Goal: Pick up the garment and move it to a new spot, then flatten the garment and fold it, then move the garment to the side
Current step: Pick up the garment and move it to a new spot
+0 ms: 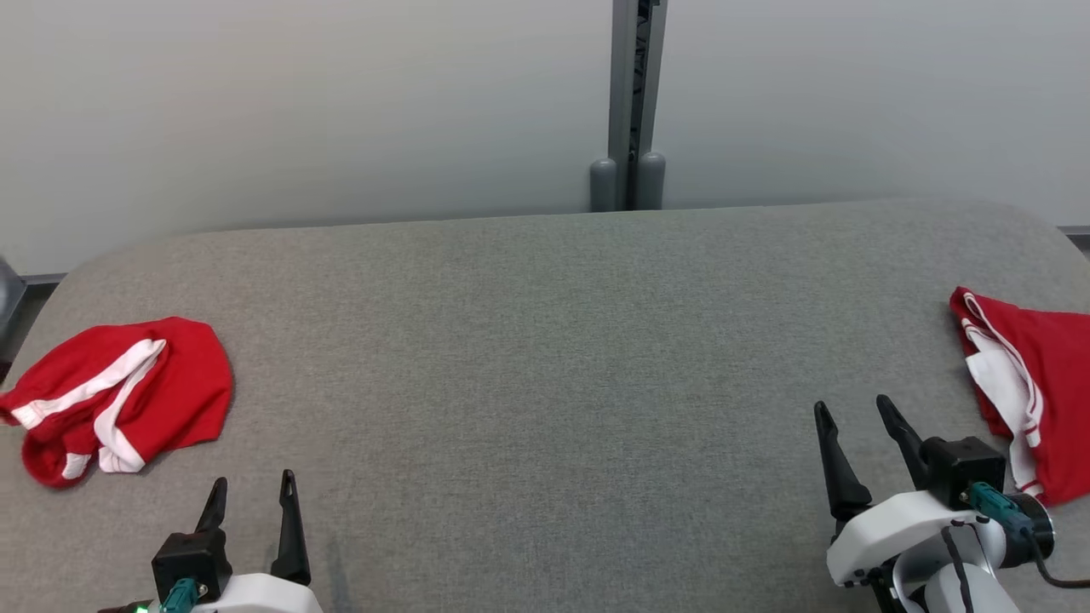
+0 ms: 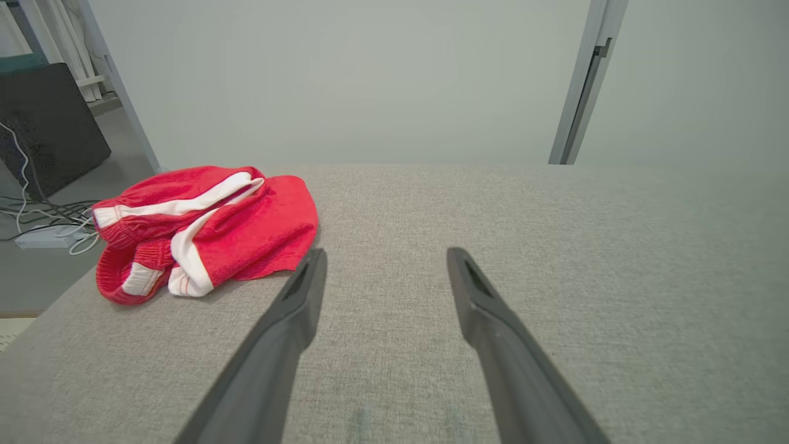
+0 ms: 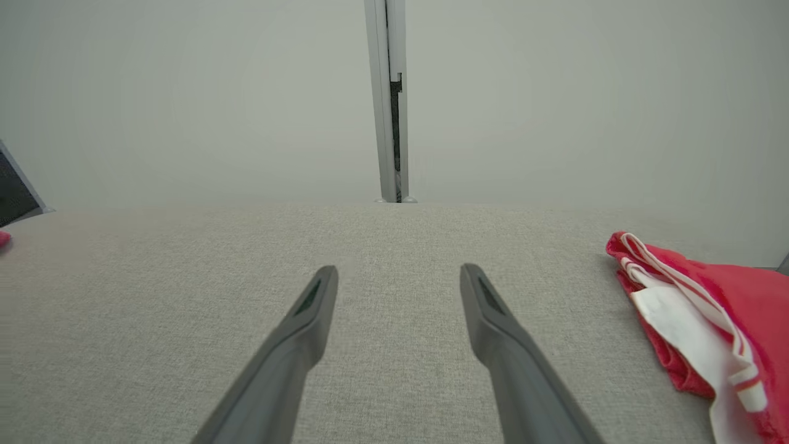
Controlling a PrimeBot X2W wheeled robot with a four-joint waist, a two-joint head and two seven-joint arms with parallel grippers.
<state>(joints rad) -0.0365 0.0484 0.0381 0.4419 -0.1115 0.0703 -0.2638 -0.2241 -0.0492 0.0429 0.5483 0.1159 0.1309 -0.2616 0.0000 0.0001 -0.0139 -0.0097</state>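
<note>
Red garment (image 1: 119, 392) left | second garment (image 1: 1035, 375) right | left hand (image 1: 254, 477), right hand (image 1: 851, 403) spread, empty | left wrist: floor cables (image 2: 46, 213)

Head view: high, facing forward and down over the grey tabletop (image 1: 545, 340), left gripper (image 1: 254, 478) and right gripper (image 1: 851, 403) at its lower corners. Left wrist view: low, near the surface, facing along its gripper toward the wall (image 2: 370, 80). Right wrist view: same low set, likewise facing the wall. All three share the tabletop's far edge and the grey post (image 1: 630, 102)
</note>
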